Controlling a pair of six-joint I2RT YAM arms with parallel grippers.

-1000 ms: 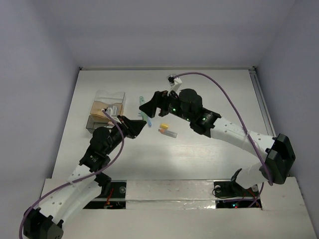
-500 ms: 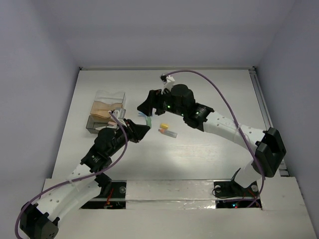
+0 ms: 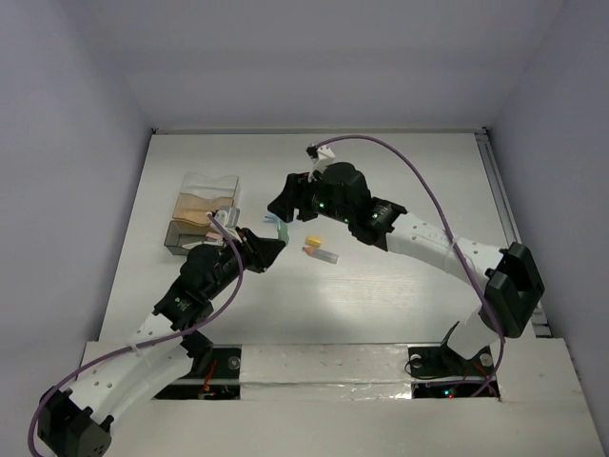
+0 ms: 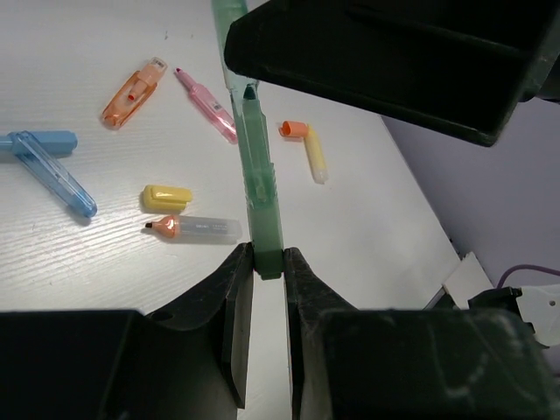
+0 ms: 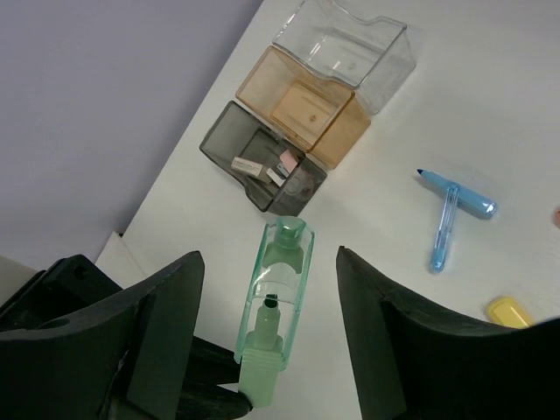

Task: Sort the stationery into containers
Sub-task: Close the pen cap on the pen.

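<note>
My left gripper (image 4: 268, 258) is shut on the rear end of a green highlighter (image 4: 261, 192) and holds it above the table. A clear green cap (image 5: 278, 289) sits over its tip. My right gripper (image 5: 267, 262) is open, with a finger on either side of the cap and not touching it. In the top view the two grippers meet mid-table, the left (image 3: 269, 249) and the right (image 3: 282, 205). The containers (image 5: 302, 114) are a clear, a tan and a grey box in a row at the left (image 3: 200, 217).
Loose on the table lie a blue highlighter (image 4: 48, 162), an orange clear piece (image 4: 133, 92), a pink highlighter (image 4: 207, 105), a yellow cap (image 4: 166, 198), a clear orange-tipped marker (image 4: 192, 228) and a yellow highlighter (image 4: 308, 149). The grey box (image 5: 258, 162) holds small bits.
My right gripper has come down to sit over the highlighter's tip. My left gripper has shifted slightly right and forward with the highlighter. Little moved in the last half second.
</note>
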